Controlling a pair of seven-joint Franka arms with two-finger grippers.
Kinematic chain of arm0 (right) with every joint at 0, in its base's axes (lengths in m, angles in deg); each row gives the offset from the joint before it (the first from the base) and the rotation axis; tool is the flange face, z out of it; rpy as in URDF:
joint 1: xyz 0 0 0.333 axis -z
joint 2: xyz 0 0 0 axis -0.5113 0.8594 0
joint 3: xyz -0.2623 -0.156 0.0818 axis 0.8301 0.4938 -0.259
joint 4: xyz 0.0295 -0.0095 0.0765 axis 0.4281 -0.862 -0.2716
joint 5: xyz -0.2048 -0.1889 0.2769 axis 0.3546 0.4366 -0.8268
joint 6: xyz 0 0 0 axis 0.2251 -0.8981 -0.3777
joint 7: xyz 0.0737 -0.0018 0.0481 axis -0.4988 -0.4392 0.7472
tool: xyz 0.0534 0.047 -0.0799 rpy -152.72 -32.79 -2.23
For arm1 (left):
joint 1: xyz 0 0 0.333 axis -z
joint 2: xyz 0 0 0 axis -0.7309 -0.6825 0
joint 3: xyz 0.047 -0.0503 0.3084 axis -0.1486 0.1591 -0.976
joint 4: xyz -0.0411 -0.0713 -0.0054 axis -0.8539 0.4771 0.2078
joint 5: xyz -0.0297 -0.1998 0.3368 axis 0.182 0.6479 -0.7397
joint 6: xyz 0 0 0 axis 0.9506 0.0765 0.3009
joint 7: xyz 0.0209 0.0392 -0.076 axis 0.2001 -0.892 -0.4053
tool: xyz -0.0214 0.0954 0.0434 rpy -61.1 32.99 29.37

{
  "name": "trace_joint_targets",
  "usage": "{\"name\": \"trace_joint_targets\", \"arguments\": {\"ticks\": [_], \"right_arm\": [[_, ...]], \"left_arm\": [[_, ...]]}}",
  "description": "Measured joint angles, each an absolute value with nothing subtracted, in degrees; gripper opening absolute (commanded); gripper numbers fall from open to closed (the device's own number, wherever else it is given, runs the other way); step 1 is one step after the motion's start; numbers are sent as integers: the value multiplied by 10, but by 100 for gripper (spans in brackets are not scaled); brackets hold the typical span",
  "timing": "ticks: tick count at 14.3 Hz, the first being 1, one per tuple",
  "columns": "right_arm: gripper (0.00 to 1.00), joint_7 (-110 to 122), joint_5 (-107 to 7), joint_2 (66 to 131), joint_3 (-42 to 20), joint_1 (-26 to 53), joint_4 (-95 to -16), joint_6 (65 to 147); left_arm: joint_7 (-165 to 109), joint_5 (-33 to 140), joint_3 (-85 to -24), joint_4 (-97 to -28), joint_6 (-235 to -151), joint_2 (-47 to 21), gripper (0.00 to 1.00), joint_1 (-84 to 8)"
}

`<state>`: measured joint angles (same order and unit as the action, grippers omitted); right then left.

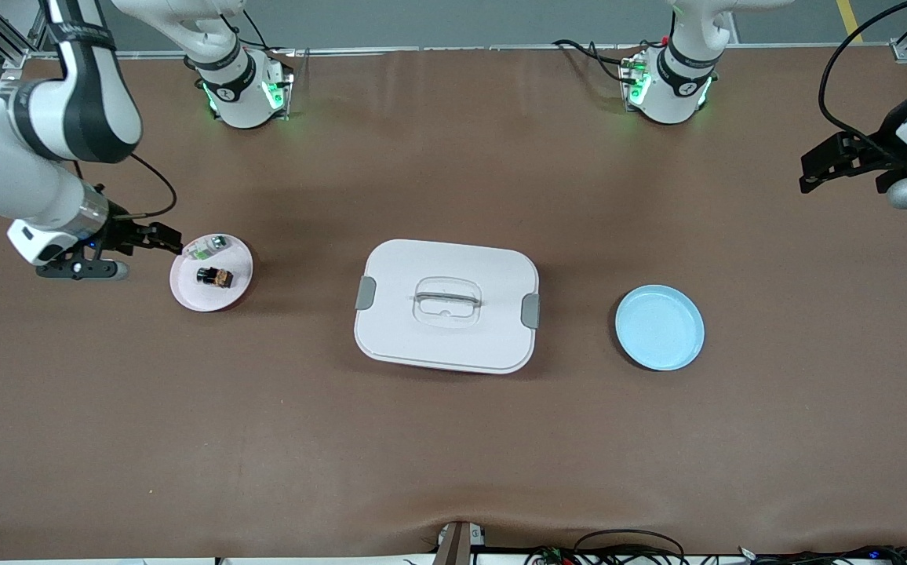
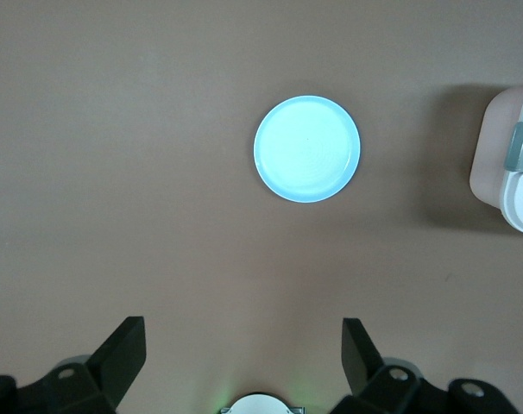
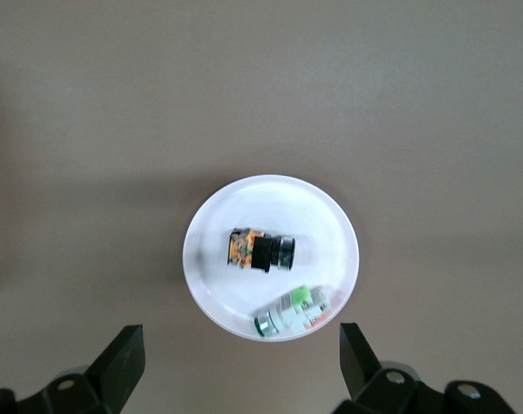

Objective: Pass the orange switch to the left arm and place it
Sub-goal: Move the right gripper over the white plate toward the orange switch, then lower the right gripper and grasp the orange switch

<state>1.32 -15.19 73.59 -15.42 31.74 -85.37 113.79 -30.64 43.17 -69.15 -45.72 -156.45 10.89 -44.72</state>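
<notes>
With both grippers spread empty, the right gripper (image 1: 157, 235) is to be centred over the orange switch (image 1: 215, 276) on the pink plate (image 1: 187, 292), at left of frame.

Two white arms with glossy black joint bands, their round bases lit by green lamps. Black cables trail from each. The right gripper (image 1: 175, 242) and left gripper (image 1: 806, 176) are matte black, with wedge-shaped fingers (image 3: 123, 362) showing round screw holes.
</notes>
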Motion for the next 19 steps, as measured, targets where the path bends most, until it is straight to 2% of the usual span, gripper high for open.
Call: {"name": "trace_joint_targets", "arguments": {"ticks": [2, 8, 15, 19], "right_arm": [[100, 3, -152, 751, -154, 317, -882, 1188], [100, -11, -152, 838, -153, 317, -884, 1286], [100, -24, -140, 881, -154, 310, -883, 1296], [100, -27, -91, 902, -153, 310, -883, 1296]], "left_arm": [[-306, 432, -692, -457, -1565, 108, 100, -447], [-306, 432, -691, -457, -1565, 108, 100, -447], [-306, 432, -691, -458, -1565, 105, 100, -447], [-306, 432, -691, -458, -1565, 103, 100, -447]]}}
